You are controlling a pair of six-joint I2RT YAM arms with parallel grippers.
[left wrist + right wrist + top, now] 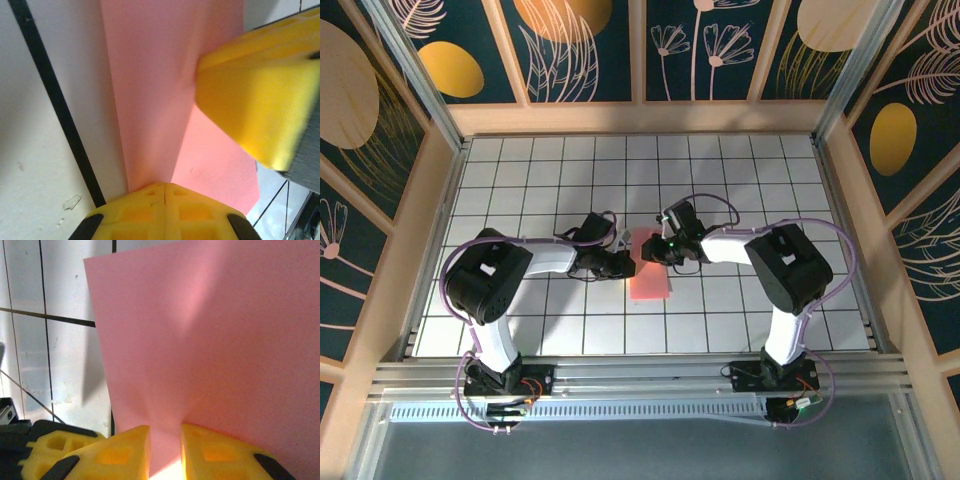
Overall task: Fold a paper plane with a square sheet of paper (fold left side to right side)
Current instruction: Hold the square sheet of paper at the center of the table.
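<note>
The thin pink paper sheet (650, 272) looks folded in half, touching the tips of the left jaws, pressed together, and between the slightly apart right jaws; most plane folds are left.

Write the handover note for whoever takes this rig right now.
Left gripper: shut, tips at the square sheet of paper; pinching or just pressing, unclear.
Right gripper: jaws slightly apart, the paper's edge in the gap.
Paper: mid-table between both grippers, looking folded narrower, one crease visible.
Done: apparently the first fold.
Left: all later folds; no plane shape yet.
</note>
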